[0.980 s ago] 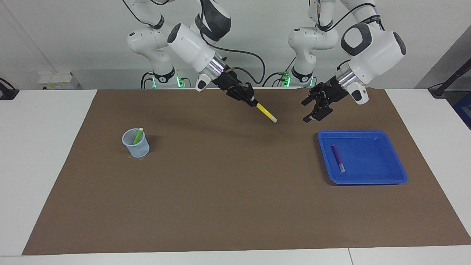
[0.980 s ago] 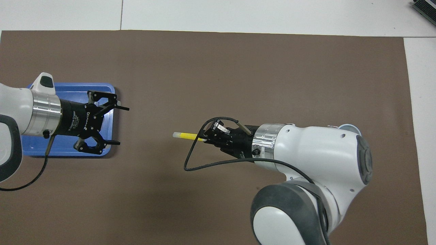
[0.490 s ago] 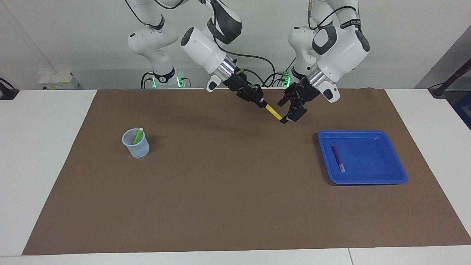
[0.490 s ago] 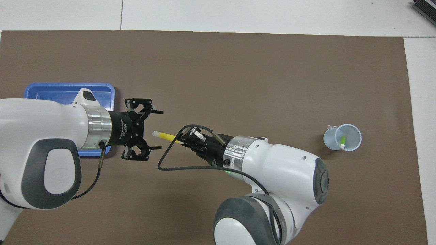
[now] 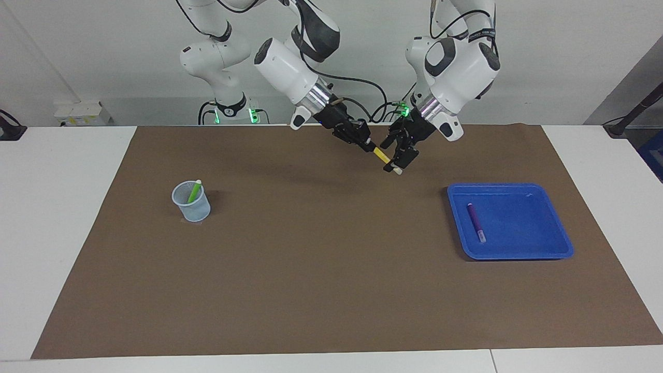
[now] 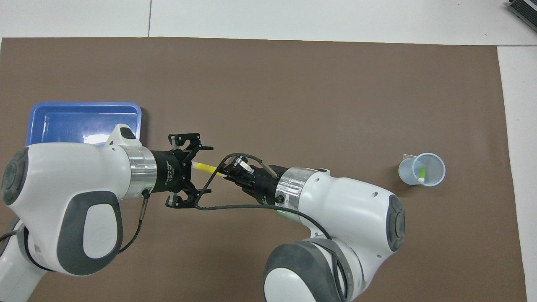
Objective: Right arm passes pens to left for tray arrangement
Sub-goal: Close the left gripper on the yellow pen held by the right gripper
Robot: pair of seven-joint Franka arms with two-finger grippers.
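Observation:
My right gripper is shut on the yellow pen and holds it slanted in the air over the mat, pale tip toward the left arm. My left gripper is open, with one finger on each side of that pen's tip end. The blue tray lies toward the left arm's end with the purple pen inside; in the overhead view my left arm hides that pen. The green pen stands in a cup.
A small translucent cup stands toward the right arm's end of the brown mat. White tabletop borders the mat on all sides but the arms' side.
My left gripper has swung from beside the tray toward the right arm and now straddles the yellow pen's tip. The right arm shifted slightly toward it at first, then held still.

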